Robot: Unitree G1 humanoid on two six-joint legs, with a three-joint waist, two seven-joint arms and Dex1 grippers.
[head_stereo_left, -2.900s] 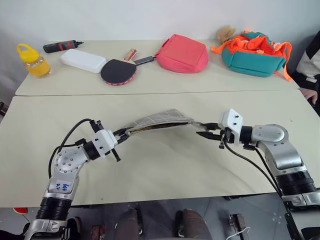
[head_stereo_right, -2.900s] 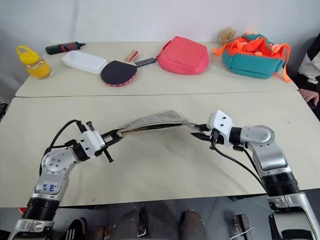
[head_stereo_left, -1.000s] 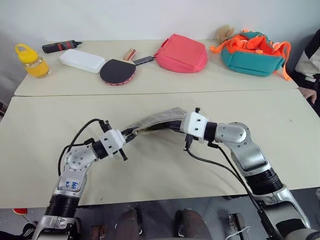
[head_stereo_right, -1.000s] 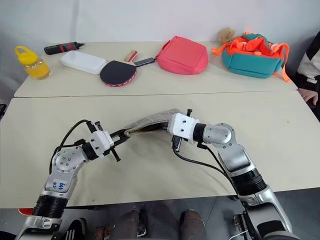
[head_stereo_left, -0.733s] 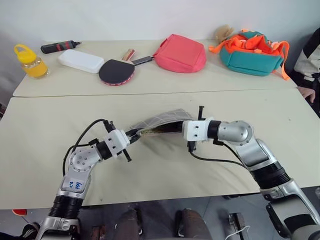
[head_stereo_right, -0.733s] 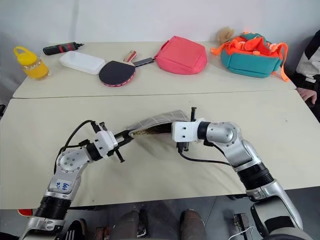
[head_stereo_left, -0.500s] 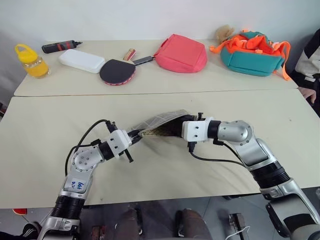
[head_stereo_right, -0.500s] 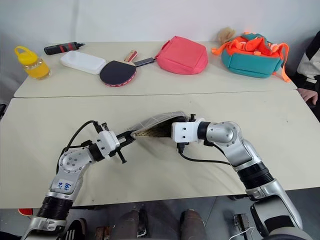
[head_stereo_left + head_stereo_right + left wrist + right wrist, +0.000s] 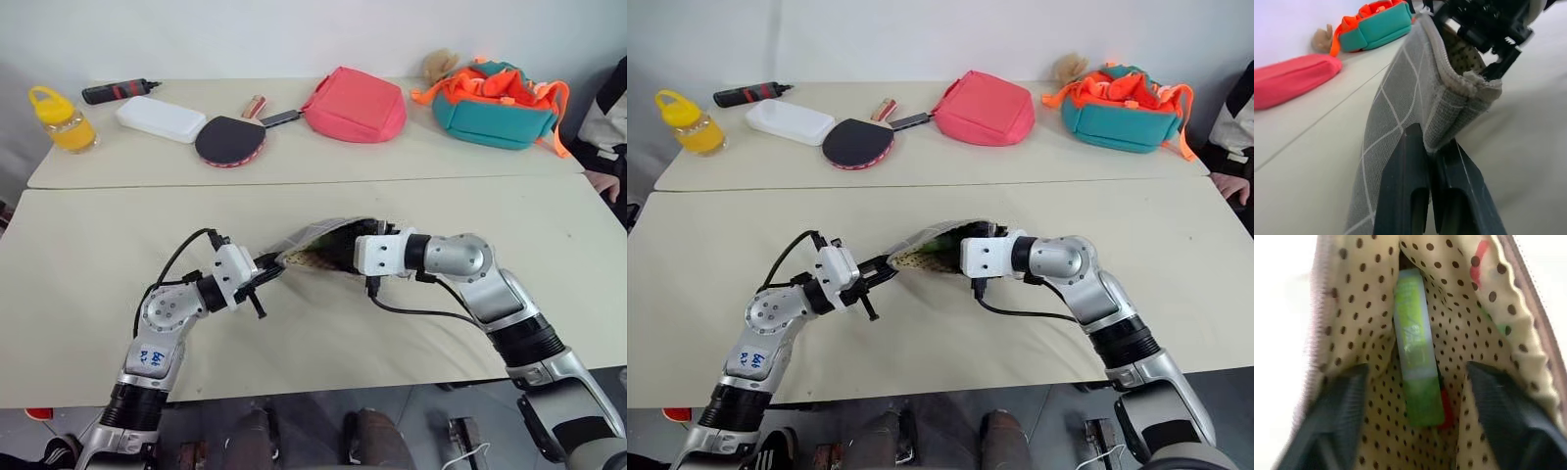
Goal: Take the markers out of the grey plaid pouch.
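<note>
Inside grey plaid pouch [image 9: 933, 238], right fingers [image 9: 1498, 418] apart, lime-green marker [image 9: 1417, 367]

right gripper [image 9: 1415, 382] fingers: buried inside grey plaid pouch [image 9: 313, 240], blurred at lower corners.
markers [image 9: 1415, 367]: green one in view end to end; red one mostly covered.

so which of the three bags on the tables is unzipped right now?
The grey plaid pouch on the near table: the left gripper pinches its end, and its spotted lining and a green marker show inside. The pink pouch and teal-orange bag lie untouched behind.
</note>
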